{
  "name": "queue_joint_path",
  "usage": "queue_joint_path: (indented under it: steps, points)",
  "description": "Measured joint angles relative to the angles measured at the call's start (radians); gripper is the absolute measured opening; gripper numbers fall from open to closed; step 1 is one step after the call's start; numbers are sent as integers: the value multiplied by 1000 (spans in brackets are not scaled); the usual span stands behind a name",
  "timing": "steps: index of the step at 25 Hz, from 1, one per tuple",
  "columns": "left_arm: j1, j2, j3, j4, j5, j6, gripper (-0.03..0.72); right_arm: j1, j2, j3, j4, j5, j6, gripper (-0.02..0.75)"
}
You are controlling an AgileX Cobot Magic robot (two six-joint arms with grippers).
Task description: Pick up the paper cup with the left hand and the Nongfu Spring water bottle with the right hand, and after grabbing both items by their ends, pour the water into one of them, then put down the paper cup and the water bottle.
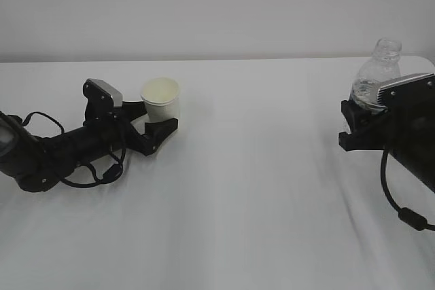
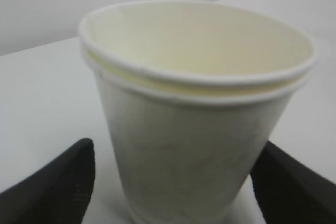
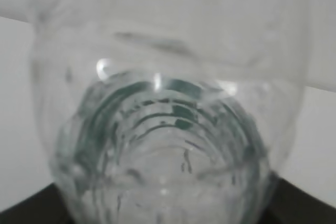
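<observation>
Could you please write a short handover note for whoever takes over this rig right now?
Left claw: open, fingers either side of the paper cup, not closed on it; cup upright on the table.
Right claw: around the Nongfu Spring water bottle, which stands upright, capless, with water in it; a firm grip cannot be confirmed.
Done: both claws positioned at their items.
Left: close on the cup, lift both, pour, set both down.

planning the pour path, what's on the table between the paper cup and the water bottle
Nothing: in the exterior view the white table is bare between the paper cup and the water bottle.
</observation>
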Motion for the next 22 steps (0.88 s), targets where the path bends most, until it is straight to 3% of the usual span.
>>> queue_joint_path:
  steps: [22]
  points:
    - [0, 0, -39, 22, 0, -24, 692, 0, 0, 0, -4, 0, 0, 428]
